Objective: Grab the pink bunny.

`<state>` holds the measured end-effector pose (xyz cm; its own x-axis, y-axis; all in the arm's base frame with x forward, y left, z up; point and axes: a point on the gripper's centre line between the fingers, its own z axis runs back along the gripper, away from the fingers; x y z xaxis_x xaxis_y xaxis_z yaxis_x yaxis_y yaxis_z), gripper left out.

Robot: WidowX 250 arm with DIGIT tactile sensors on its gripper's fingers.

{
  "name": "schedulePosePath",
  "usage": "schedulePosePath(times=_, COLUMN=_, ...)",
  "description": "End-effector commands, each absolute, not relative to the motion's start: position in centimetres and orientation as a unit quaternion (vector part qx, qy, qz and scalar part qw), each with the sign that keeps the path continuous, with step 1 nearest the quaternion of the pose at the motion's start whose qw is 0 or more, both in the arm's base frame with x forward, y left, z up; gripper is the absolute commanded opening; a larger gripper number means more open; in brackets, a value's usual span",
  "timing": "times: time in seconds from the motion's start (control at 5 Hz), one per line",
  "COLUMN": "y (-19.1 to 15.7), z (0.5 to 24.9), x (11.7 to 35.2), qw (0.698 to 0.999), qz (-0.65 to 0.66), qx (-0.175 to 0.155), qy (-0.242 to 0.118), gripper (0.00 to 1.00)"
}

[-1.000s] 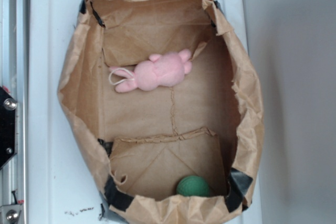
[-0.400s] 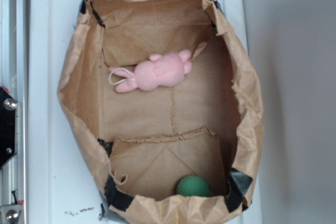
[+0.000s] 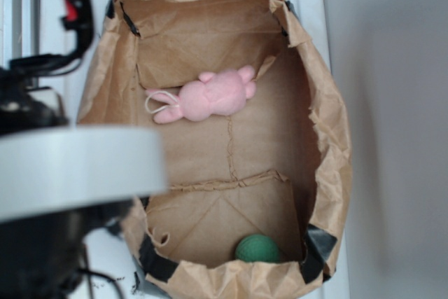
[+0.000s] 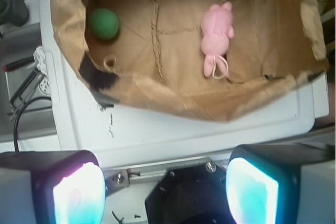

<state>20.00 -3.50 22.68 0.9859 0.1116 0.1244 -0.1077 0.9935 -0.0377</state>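
- You are looking down on a white surface (image 3: 70, 33) with a pale grey wall area along the right of the exterior frame.
- At the left edge of the exterior view, the robot arm (image 3: 63, 173) fills the lower left as a blurred grey and black mass, with dark cables above it in the upper left.
- An opened brown paper bag (image 3: 329, 138) lies flattened like a tray across the middle of the exterior frame, its crumpled sides standing up all round and black tape at its corners.
- In the wrist view, the gripper (image 4: 165, 187) sits at the bottom edge, over the white surface and outside the bag's near wall.
- Its two fingers (image 4: 79, 192) show in the lower left and lower right corners, set wide apart with nothing between them.
- The green ball (image 4: 104, 23) lies in the upper left of the wrist frame, inside the bag near a corner.
- The pink bunny (image 4: 216, 35) lies on the bag floor, upper right of centre in the wrist view, well apart from the jaws and above the right finger.
- You can see its ears pointing down the frame toward the gripper, with a thin white string loop (image 4: 223, 69) beside them.
- In the exterior view the bunny lies above centre, and the ball sits at the lower middle, well apart from it.
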Motion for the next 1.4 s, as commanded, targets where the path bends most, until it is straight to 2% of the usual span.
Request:
schedulePosePath(times=0.0, y=-0.6, z=21.6, x=26.3, qw=0.994, qz=0.073, qx=-0.004, qy=-0.077, gripper=1.00)
schedulePosePath(times=0.2, y=1.1, z=20.8, x=27.7, qw=0.993, qz=0.084, qx=0.002, qy=-0.078, gripper=1.00)
schedulePosePath(times=0.4, y=2.4, z=19.8, x=27.9, qw=0.993, qz=0.083, qx=0.011, qy=-0.077, gripper=1.00)
schedulePosePath(times=0.8, y=4.1, z=17.1, x=26.3, qw=0.994, qz=0.079, qx=0.019, qy=-0.068, gripper=1.00)
schedulePosePath(times=1.2, y=5.1, z=15.8, x=26.3, qw=0.993, qz=0.093, qx=0.031, qy=-0.067, gripper=1.00)
